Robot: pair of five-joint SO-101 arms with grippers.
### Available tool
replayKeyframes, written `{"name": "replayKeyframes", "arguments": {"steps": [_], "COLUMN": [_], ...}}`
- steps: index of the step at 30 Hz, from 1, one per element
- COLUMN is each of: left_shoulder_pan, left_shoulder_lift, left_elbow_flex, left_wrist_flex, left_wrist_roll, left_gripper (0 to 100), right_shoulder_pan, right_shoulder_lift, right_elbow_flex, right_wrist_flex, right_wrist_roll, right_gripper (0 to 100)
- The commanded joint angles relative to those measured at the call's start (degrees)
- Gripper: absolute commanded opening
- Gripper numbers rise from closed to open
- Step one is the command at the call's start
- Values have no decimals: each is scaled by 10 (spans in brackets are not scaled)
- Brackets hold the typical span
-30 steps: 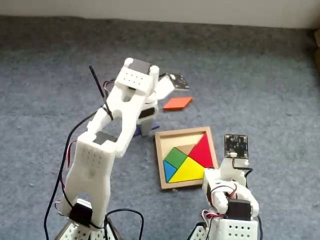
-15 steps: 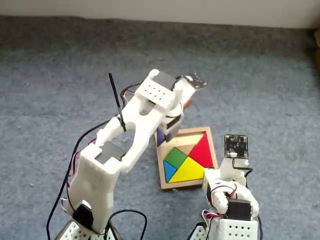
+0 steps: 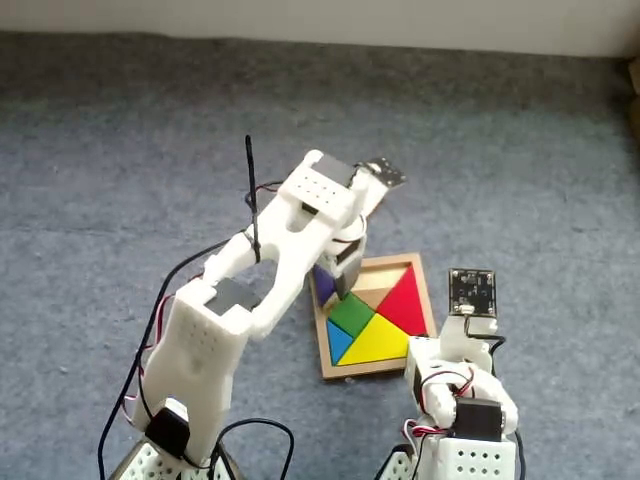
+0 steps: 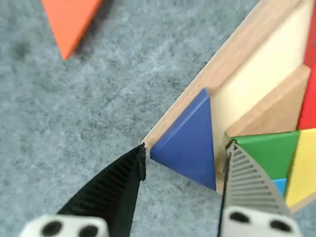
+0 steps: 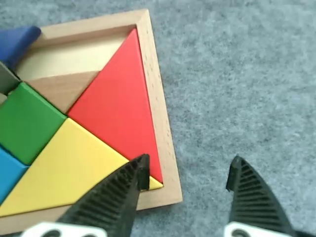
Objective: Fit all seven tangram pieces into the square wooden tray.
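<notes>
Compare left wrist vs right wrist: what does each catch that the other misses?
Left wrist: orange piece on the carpet, and the left hand straddling the blue triangle at the wooden tray rim. Right wrist: open right hand over a tray corner, plus the whole red triangle. Shared: wooden tray, blue triangle, green square, yellow triangle.

one square wooden tray (image 3: pixel 365 368), seven tangram pieces, five of them triangles: red triangle (image 3: pixel 405 300), yellow triangle (image 3: pixel 380 340), light blue triangle (image 3: pixel 338 342), tan triangle (image 3: pixel 375 297), dark blue triangle (image 4: pixel 190 140), one green square (image 3: pixel 351 314), one orange piece (image 4: pixel 69 17)
</notes>
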Motion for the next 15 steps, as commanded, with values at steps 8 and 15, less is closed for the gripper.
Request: {"name": "replayKeyframes", "arguments": {"steps": [8,15], "left_shoulder_pan": [7,-37], "left_shoulder_lift": [-137,-129], "left_elbow_flex": [-1,22], "left_wrist_flex": [12,-10], "left_wrist_roll": [5,1], "left_gripper": [260,259], "right_shoulder_pan": [6,6], "right_shoulder_lift": [-5,-5], "right_elbow_flex": [59,59], "right_wrist_flex": [4,4], "right_wrist_roll": [6,6], "right_gripper": [252,252]}}
